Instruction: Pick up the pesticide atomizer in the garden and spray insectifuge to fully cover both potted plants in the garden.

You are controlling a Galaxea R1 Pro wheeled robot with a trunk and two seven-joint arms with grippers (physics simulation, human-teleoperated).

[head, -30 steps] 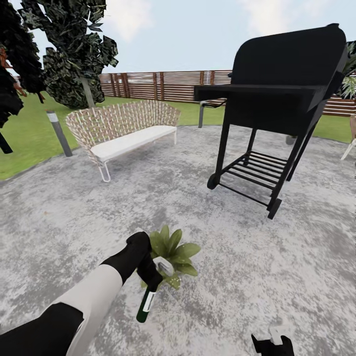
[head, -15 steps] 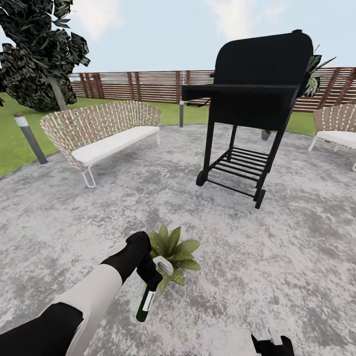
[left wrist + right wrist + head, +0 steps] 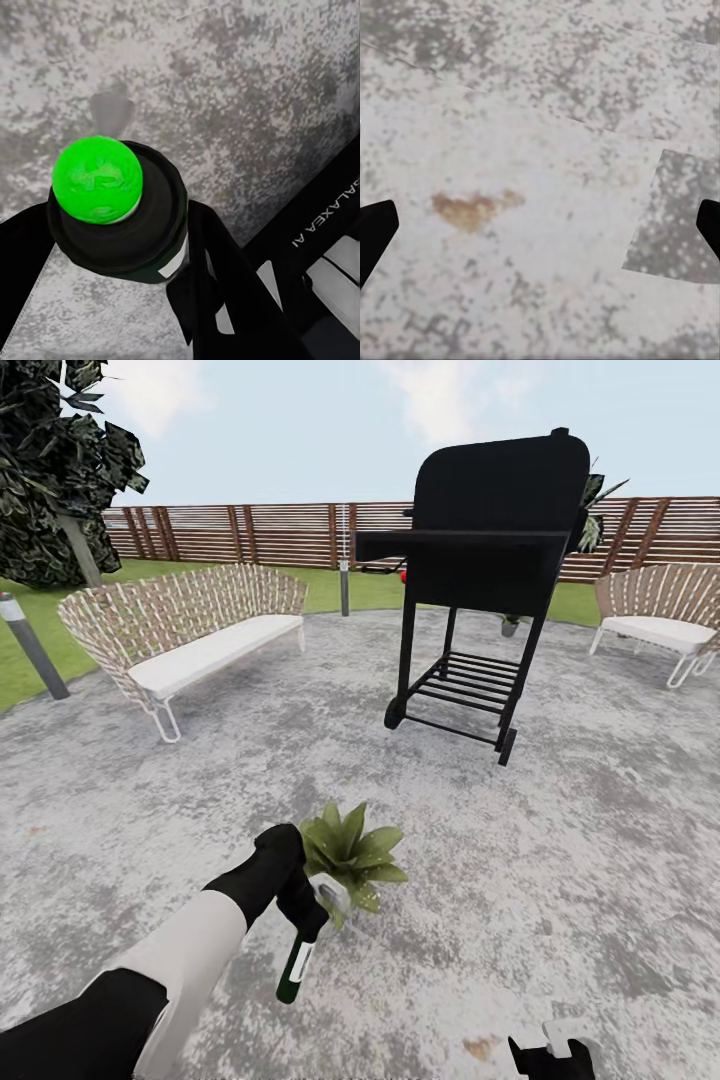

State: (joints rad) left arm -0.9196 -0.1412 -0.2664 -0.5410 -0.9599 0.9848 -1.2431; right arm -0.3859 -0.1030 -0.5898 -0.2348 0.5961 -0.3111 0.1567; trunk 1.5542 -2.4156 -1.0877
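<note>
My left gripper [image 3: 306, 918] is shut on the pesticide atomizer [image 3: 295, 968], a slim dark green bottle with a white label. The bottle hangs base-down, its bright green top up beside a potted plant [image 3: 352, 850]. That plant is a rosette of pointed green leaves on the grey patio, just beyond and right of the gripper. In the left wrist view the atomizer [image 3: 120, 217] shows end-on with a bright green top, between black fingers [image 3: 214, 277]. My right gripper [image 3: 548, 1056] is low at the frame's bottom edge. In the right wrist view that gripper [image 3: 540, 232] stands open over bare paving.
A black grill [image 3: 490, 550] on a wheeled stand stands ahead, with a small potted plant [image 3: 510, 622] behind it. A wicker sofa [image 3: 180, 630] is at left and a wicker seat [image 3: 660, 615] at right. A grey lamp post [image 3: 30, 645], a slat fence [image 3: 250, 532] and lawn border the patio.
The camera has turned right: sofa, grill and tree slid left and the right wicker seat came into view. The plant sits slightly higher in the picture. The left gripper still holds the atomizer.
</note>
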